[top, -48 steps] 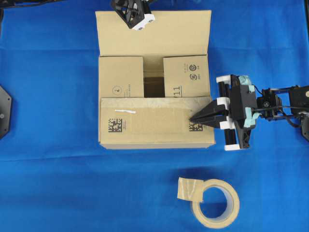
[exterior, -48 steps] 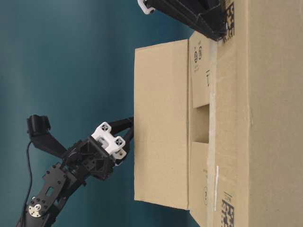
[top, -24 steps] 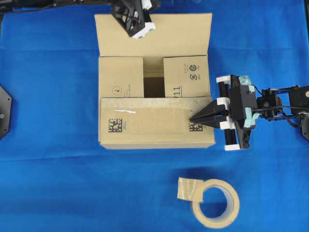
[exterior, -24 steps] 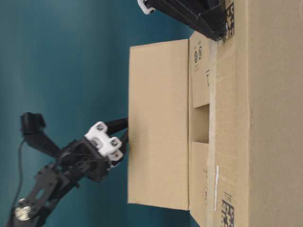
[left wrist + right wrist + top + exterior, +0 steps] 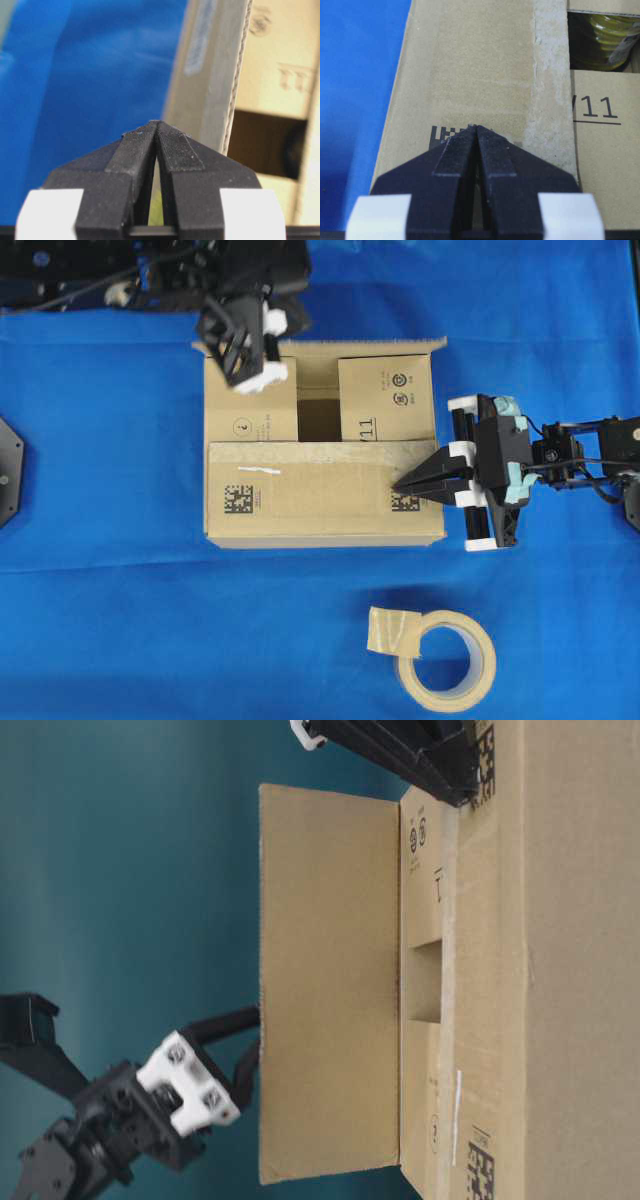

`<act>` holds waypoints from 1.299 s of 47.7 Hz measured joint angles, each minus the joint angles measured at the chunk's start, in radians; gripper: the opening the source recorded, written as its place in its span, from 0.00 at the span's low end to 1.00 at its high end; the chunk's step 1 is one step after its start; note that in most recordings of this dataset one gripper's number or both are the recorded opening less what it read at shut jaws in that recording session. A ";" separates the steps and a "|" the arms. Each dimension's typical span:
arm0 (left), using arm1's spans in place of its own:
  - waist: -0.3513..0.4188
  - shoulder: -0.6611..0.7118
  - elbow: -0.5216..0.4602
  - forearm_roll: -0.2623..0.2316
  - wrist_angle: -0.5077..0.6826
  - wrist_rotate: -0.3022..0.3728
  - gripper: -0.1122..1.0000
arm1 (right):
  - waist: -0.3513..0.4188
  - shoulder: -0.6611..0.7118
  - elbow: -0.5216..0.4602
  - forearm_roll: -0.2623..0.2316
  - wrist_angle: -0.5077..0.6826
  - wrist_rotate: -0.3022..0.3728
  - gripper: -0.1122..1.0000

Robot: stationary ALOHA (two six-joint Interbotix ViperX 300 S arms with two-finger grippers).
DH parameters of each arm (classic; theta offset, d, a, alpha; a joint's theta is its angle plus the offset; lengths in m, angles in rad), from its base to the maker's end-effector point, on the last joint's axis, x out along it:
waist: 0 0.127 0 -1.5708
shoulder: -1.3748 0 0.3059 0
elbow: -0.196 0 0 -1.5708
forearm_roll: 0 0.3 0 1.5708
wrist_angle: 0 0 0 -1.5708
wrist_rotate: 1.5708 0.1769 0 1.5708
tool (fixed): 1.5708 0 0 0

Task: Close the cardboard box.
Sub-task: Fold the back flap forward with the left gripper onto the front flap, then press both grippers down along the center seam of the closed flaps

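Blue cloth (image 5: 110, 620) covers the whole working surface we see from overhead, lightly creased, and the cardboard box (image 5: 325, 505) sits on it a little above the middle. Behind the scene, the table-level view gives us only a plain teal backdrop (image 5: 120, 870).

The box's near long flap lies folded flat over the top, showing a strip of old tape, a white sliver of label and two black square codes. Both short flaps are folded in beneath it, with a dark gap between them. The far long flap stands about upright; overhead we see it nearly edge-on.

Our left gripper (image 5: 243, 352) is at the far left of the box, and its fingers meet at the tips with nothing between them; the table-level view places them against the outer face of the upright flap. Our right gripper (image 5: 400, 485) reaches in from the right, fingers likewise pressed together and holding nothing, with their tips resting on the folded near flap just beside the right-hand square code.

Nearer us on the cloth, well apart from the box, lies a beige tape roll (image 5: 445, 658) with a loose end turned up.
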 measured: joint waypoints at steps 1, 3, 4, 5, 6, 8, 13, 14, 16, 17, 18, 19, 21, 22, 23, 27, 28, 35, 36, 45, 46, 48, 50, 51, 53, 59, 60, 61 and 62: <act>-0.006 -0.006 0.008 0.000 0.000 -0.008 0.10 | 0.000 -0.002 0.000 0.000 0.000 0.000 0.10; -0.018 -0.015 0.025 0.000 -0.006 -0.023 0.10 | 0.000 -0.005 0.002 0.000 0.000 0.000 0.10; -0.025 -0.021 0.034 0.000 -0.009 -0.025 0.10 | -0.002 -0.005 0.002 0.000 0.000 0.000 0.10; -0.031 -0.026 0.041 0.000 -0.015 -0.034 0.10 | -0.003 -0.006 0.002 0.000 0.000 0.000 0.10; -0.035 -0.031 0.051 0.000 -0.021 -0.040 0.10 | -0.003 -0.008 0.002 0.000 0.000 0.000 0.10; -0.048 -0.040 0.071 0.000 -0.041 -0.052 0.10 | -0.006 -0.008 0.002 0.000 0.000 0.000 0.10; -0.077 -0.061 0.132 0.000 -0.117 -0.078 0.10 | -0.011 -0.008 0.002 0.000 -0.002 0.000 0.10; -0.084 -0.063 0.143 0.002 -0.135 -0.086 0.10 | -0.011 -0.008 0.002 0.000 -0.003 0.000 0.10; -0.095 -0.066 0.169 0.000 -0.170 -0.098 0.10 | -0.012 -0.009 0.002 0.000 -0.005 0.000 0.10; -0.100 -0.066 0.183 0.000 -0.192 -0.106 0.10 | -0.014 -0.009 0.003 0.000 -0.003 0.000 0.10; -0.104 -0.066 0.198 0.000 -0.212 -0.112 0.10 | -0.014 -0.009 0.003 0.000 -0.005 0.000 0.10; -0.109 -0.066 0.210 0.000 -0.230 -0.120 0.10 | -0.015 -0.008 0.003 0.000 -0.005 0.000 0.10; -0.120 -0.064 0.241 0.000 -0.272 -0.133 0.10 | -0.017 -0.008 0.003 0.000 -0.005 0.000 0.10; -0.123 -0.064 0.253 0.000 -0.290 -0.138 0.10 | -0.018 -0.008 0.003 0.000 -0.005 0.000 0.10; -0.129 -0.064 0.268 0.000 -0.311 -0.149 0.10 | -0.018 -0.009 0.003 0.000 -0.005 0.000 0.10; -0.141 -0.055 0.319 0.000 -0.382 -0.183 0.10 | -0.025 -0.009 0.003 0.000 -0.005 0.000 0.10; -0.144 -0.052 0.330 0.002 -0.397 -0.193 0.10 | -0.026 -0.008 0.003 0.000 -0.005 0.000 0.10; -0.163 -0.049 0.385 0.000 -0.471 -0.244 0.10 | -0.040 -0.009 0.005 -0.003 -0.009 0.000 0.10; -0.163 -0.049 0.387 0.000 -0.476 -0.247 0.10 | -0.041 -0.008 0.005 0.000 -0.011 -0.002 0.10; -0.176 -0.057 0.403 0.000 -0.489 -0.249 0.10 | -0.075 -0.008 0.006 0.000 -0.031 -0.002 0.10; -0.178 -0.057 0.405 0.000 -0.489 -0.249 0.10 | -0.078 -0.008 0.006 0.000 -0.031 -0.002 0.10; -0.178 -0.057 0.405 0.000 -0.491 -0.250 0.10 | -0.086 -0.008 0.006 0.000 -0.034 -0.002 0.10; -0.179 -0.057 0.405 0.000 -0.491 -0.250 0.10 | -0.094 -0.008 0.006 0.000 -0.035 -0.002 0.10; -0.178 -0.057 0.405 0.000 -0.491 -0.252 0.10 | -0.097 -0.008 0.008 0.000 -0.035 -0.002 0.10; -0.179 -0.057 0.405 0.000 -0.492 -0.252 0.10 | -0.104 -0.008 0.009 0.000 -0.035 -0.002 0.10; -0.178 -0.057 0.405 0.000 -0.492 -0.252 0.10 | -0.124 -0.008 0.017 -0.003 -0.041 -0.002 0.10; -0.179 -0.057 0.405 0.000 -0.492 -0.252 0.10 | -0.127 -0.008 0.020 0.000 -0.041 -0.002 0.10; -0.179 -0.057 0.405 0.000 -0.494 -0.252 0.10 | -0.132 -0.008 0.021 0.000 -0.044 -0.002 0.10; -0.179 -0.057 0.405 0.000 -0.494 -0.252 0.10 | -0.135 -0.008 0.025 -0.003 -0.046 -0.002 0.10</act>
